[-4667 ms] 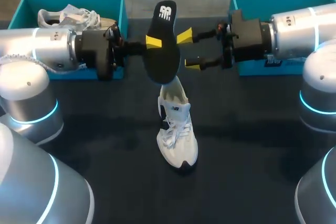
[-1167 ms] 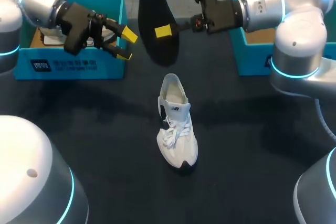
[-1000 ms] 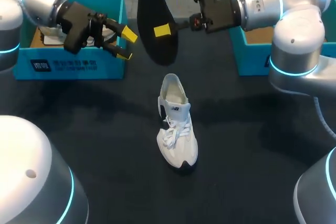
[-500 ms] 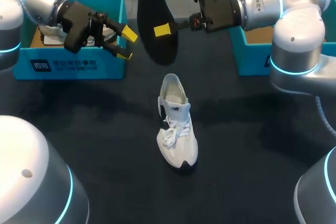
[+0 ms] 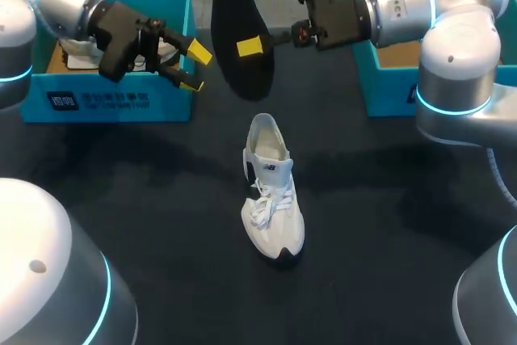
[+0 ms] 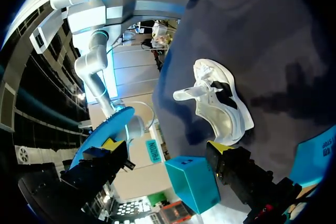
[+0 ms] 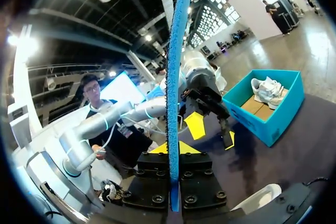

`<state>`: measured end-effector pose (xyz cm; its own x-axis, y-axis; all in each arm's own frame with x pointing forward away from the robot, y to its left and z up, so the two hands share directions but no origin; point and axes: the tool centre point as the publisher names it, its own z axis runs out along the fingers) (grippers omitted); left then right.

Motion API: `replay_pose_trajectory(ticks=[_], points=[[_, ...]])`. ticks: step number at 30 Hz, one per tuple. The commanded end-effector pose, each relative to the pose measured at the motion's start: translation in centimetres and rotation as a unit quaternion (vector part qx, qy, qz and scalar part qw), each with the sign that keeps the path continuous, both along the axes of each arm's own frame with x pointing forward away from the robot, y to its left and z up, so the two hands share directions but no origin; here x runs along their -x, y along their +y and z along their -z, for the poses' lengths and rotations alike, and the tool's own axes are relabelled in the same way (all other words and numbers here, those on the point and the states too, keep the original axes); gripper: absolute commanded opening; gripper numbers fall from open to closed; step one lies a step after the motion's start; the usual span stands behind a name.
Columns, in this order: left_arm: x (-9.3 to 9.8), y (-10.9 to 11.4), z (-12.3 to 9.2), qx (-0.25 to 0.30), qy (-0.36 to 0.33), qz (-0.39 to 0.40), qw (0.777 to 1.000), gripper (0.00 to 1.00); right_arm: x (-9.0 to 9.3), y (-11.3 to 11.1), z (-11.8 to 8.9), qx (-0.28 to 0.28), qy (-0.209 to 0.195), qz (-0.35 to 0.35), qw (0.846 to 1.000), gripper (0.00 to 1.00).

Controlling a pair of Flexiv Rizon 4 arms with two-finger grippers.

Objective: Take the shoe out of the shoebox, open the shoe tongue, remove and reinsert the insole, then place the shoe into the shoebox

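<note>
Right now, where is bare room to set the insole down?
Bare cloth lies left of the shoe, in front of the left shoebox, and right of it, in front of the right shoebox. Between the boxes it is crowded: the insole hangs there.

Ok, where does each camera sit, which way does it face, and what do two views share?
Head view: fixed above and behind the robot, looking down on the table; both arms show, left gripper open, right gripper shut on the insole.
Left wrist view: on the left wrist, facing across the table at the white shoe; both own fingers show.
Right wrist view: on the right wrist, facing the left shoebox; its own fingers pinch the insole edge-on.
Shared: head and left wrist views both show the white shoe.
</note>
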<state>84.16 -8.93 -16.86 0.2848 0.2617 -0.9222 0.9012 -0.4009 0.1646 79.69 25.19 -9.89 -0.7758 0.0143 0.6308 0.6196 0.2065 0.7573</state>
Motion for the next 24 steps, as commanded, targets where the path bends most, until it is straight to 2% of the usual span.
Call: replay_pose_trajectory(ticks=[1, 4, 14, 18, 24], points=[[-0.1, -0.2, -0.1, 0.003, 0.035, -0.006, 0.999, 1.0, -0.1, 0.2, 0.1, 0.0, 0.0, 0.0, 1.0, 0.0], [-0.2, -0.3, 0.3, -0.013, 0.067, -0.012, 0.998, 1.0, -0.1, 0.2, 0.1, 0.0, 0.0, 0.0, 1.0, 0.0], [-0.8, -0.2, 2.1, -0.053, 0.173, -0.029, 0.983, 1.0, -2.3, -0.4, 2.1, 0.0, -0.043, -0.019, 0.999, 0.0], [-0.7, 0.0, 3.1, -0.076, 0.228, -0.043, 0.97, 1.0, -3.3, -0.9, 3.3, -0.002, -0.054, -0.028, 0.998, 0.0], [-0.4, 0.2, 4.4, -0.113, 0.275, -0.068, 0.952, 1.0, -4.7, -1.5, 4.8, -0.004, -0.056, -0.035, 0.998, 0.0]])
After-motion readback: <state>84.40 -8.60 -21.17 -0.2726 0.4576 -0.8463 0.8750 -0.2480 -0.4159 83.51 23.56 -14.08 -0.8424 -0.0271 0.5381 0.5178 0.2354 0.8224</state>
